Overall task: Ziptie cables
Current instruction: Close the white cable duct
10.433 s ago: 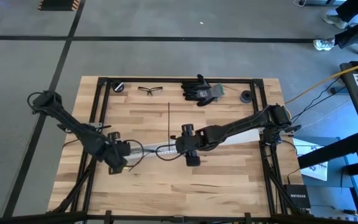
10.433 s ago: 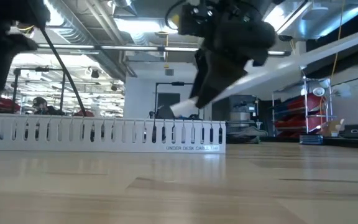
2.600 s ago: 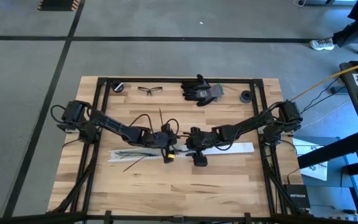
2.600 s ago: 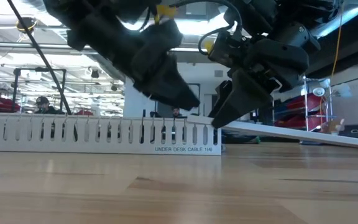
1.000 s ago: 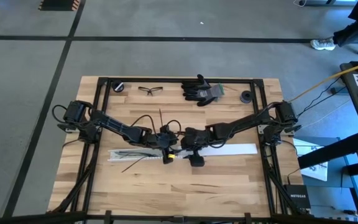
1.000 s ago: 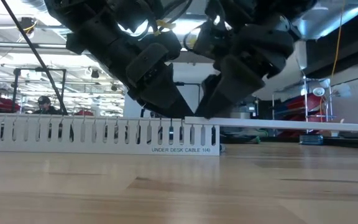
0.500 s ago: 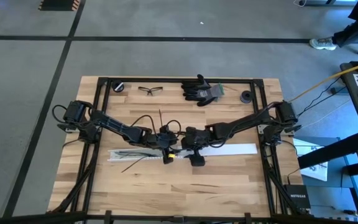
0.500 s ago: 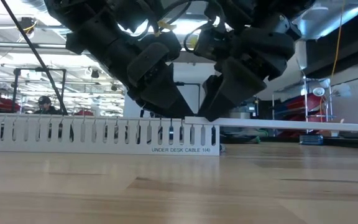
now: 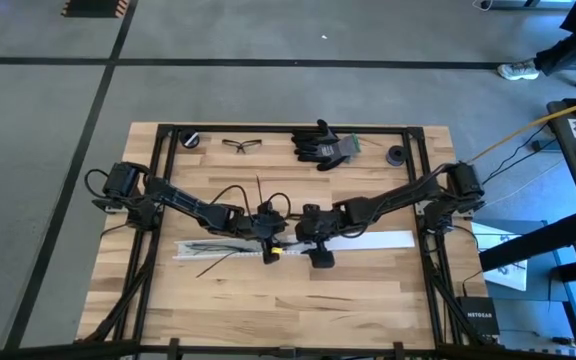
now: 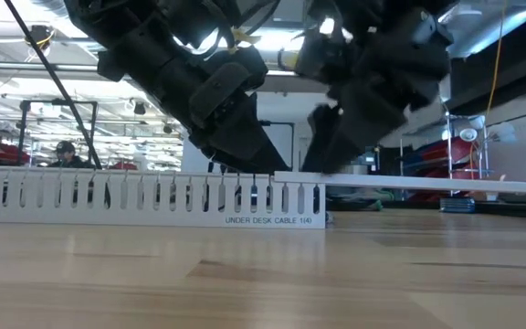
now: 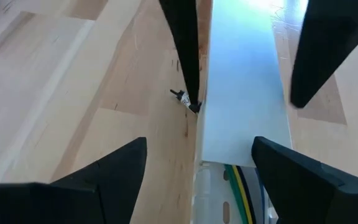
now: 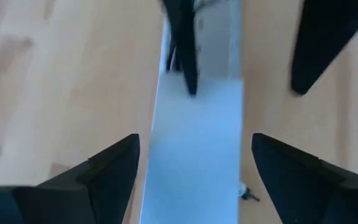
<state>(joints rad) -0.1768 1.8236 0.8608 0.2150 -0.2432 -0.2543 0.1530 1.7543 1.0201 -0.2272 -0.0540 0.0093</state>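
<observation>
Between both grippers' spread jaws sits the white strip's end; left gripper and right gripper grip nothing. Thin dark cables lie curved in the slotted rail, beside the left gripper.

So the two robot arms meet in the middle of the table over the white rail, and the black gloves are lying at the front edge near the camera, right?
Not quite. The arms do meet mid-table over the white rail, but the black gloves lie at the far edge of the table, beside the safety glasses. The high view shows this.
</observation>
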